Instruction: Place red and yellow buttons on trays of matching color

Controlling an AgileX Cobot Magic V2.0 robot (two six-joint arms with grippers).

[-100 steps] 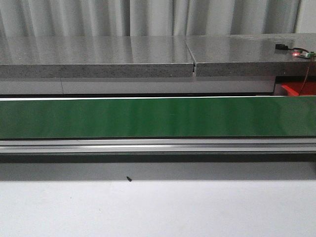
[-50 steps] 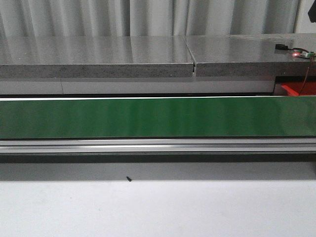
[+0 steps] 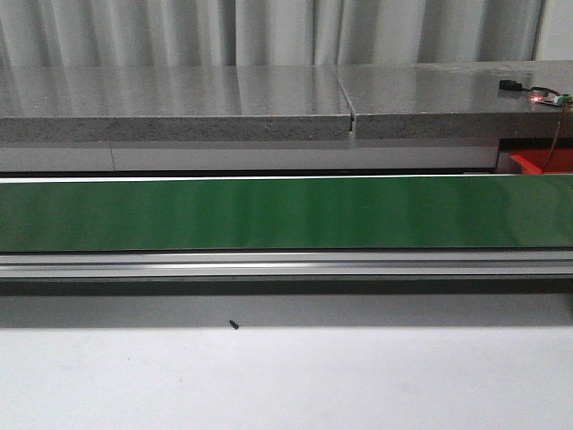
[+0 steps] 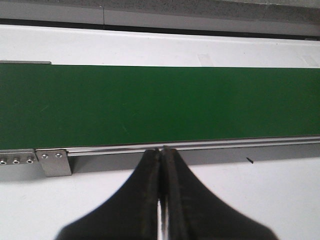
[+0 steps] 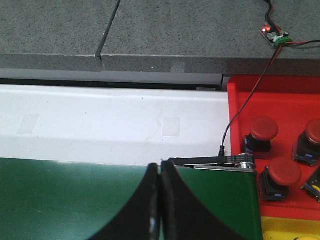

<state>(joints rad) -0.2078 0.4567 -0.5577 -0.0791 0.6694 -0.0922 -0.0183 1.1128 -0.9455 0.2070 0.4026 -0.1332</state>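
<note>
No button lies on the green conveyor belt in any view. In the right wrist view, a red tray past the belt's end holds three red buttons on dark bases. A strip of the yellow tray shows just beside it. My right gripper is shut and empty above the belt, close to that end. My left gripper is shut and empty over the white table, at the belt's metal rail. Neither gripper shows in the front view.
A grey stone counter runs behind the belt, carrying a small circuit board with a red light and a wire down to the belt's roller. A corner of the red tray shows at the front view's right edge. A small dark speck lies on the white table.
</note>
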